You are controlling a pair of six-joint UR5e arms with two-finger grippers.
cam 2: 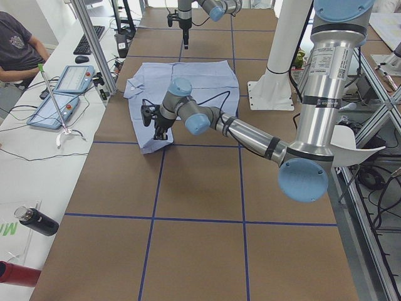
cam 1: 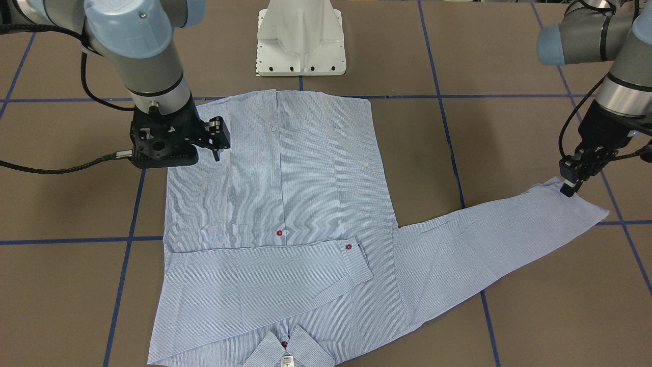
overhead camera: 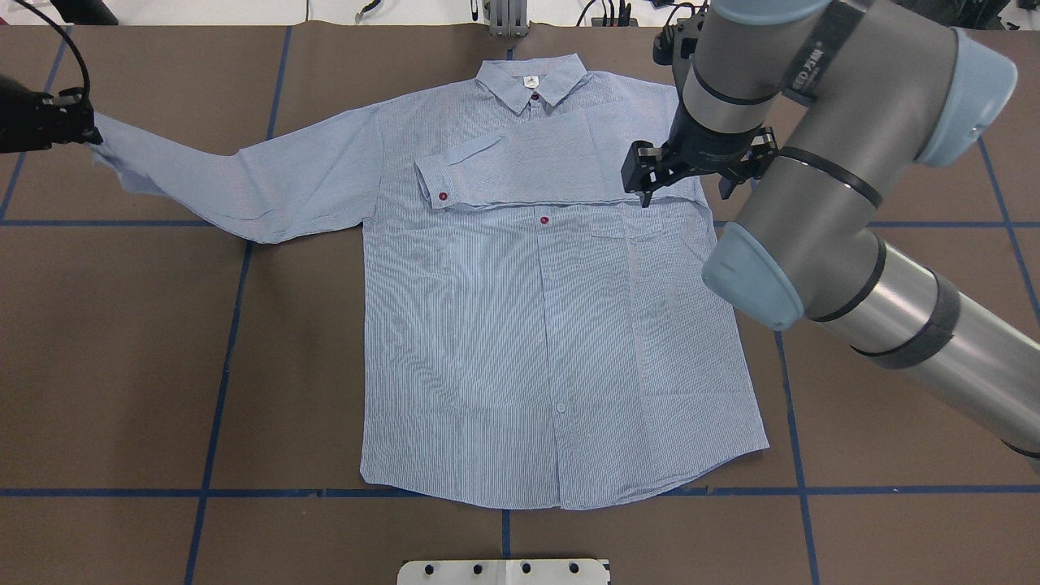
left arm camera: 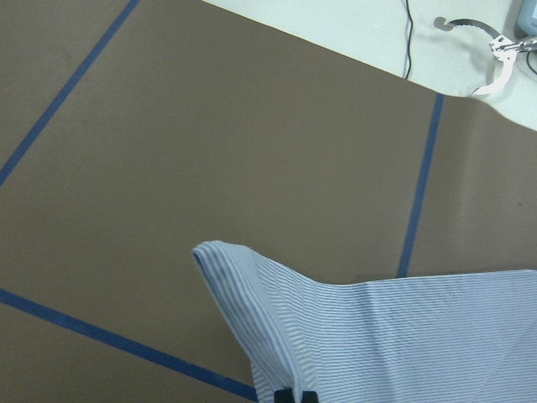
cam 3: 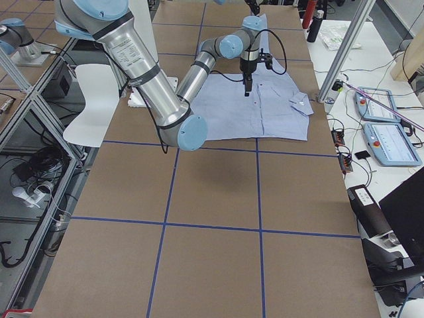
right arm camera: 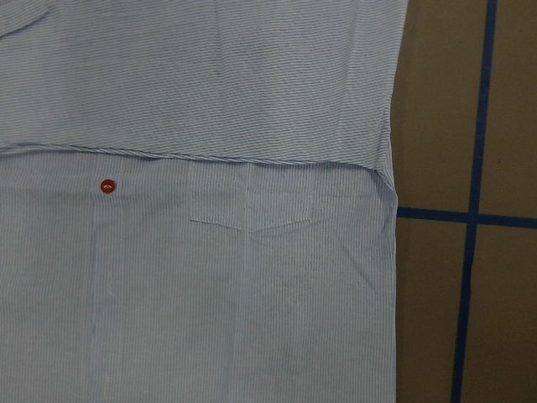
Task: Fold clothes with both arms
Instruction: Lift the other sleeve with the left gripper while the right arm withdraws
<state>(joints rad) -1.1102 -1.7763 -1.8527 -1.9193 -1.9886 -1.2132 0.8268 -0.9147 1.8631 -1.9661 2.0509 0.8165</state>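
One shirt [overhead camera: 504, 341] lies flat and front-up before you on the table [overhead camera: 122, 341], collar away from the base. Its small white label [overhead camera: 530, 81] carries print too small to read. The left gripper [cam 1: 569, 189] is clamped on the cuff of the outstretched sleeve [overhead camera: 244, 183]. The other sleeve [overhead camera: 528, 166] lies folded across the chest. The hem runs just beside a blue tape line [overhead camera: 244, 491], with brown table on both sides. The front and left wrist views show the cuff pinched between fingertips [left arm camera: 285, 395]. The right gripper [cam 3: 246, 86] hangs above the shirt's pocket [right arm camera: 250, 210] side; it is parted.
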